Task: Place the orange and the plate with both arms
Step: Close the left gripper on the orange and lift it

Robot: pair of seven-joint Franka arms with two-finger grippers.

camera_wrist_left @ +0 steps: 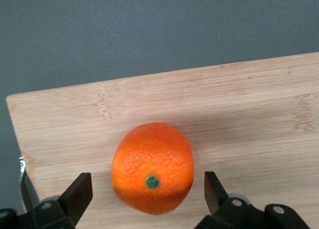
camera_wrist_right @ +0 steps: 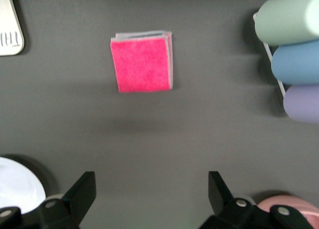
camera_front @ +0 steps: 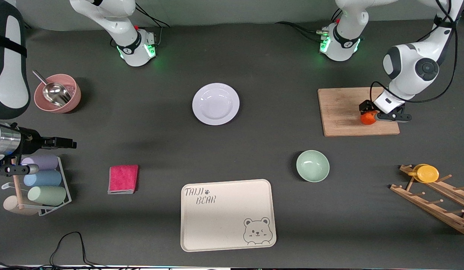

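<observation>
Wooden board (camera_front: pixel 342 112) on the dark table (camera_front: pixel 254 150) bears the orange (camera_wrist_left: pixel 152 174) between the left gripper's (camera_wrist_left: pixel 147 194) wide-open, empty fingers.

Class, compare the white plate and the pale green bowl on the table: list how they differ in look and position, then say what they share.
The white plate is wide and shallow with a broad rim; the pale green bowl is smaller across and deeper. The plate lies farther from the front camera than the bowl. The bowl sits more toward the left arm's end of the table. Both are round, empty, upright and rest directly on the dark table.

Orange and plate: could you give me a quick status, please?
Left claw open, straddling orange on cutting board. Right claw open over bare table. Plate untouched, nothing in the way.
</observation>
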